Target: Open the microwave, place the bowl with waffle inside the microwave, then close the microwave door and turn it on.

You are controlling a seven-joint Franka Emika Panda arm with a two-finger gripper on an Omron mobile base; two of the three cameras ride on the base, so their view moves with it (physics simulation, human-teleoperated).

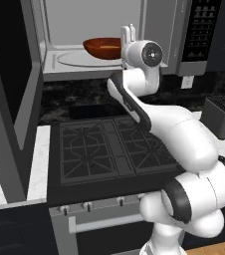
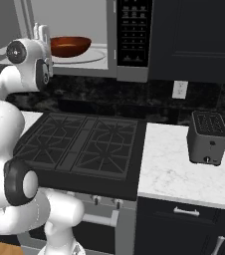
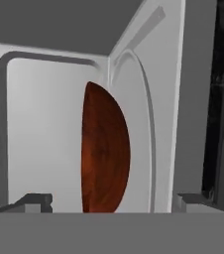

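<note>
The gripper [image 3: 106, 201] stands spread wide, holding nothing, just before the bowl [image 1: 103, 47] resting inside the microwave [image 1: 59, 64]. Placing looks done; next it must withdraw and swing the microwave door [image 1: 15, 99] shut.

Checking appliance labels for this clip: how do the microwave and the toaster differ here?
The microwave is mounted high above the stove; the toaster stands on the marble counter. The microwave is far larger. The microwave stands open, a reddish-brown bowl on its turntable; the toaster's slots look empty. Both are grey boxes.
</note>
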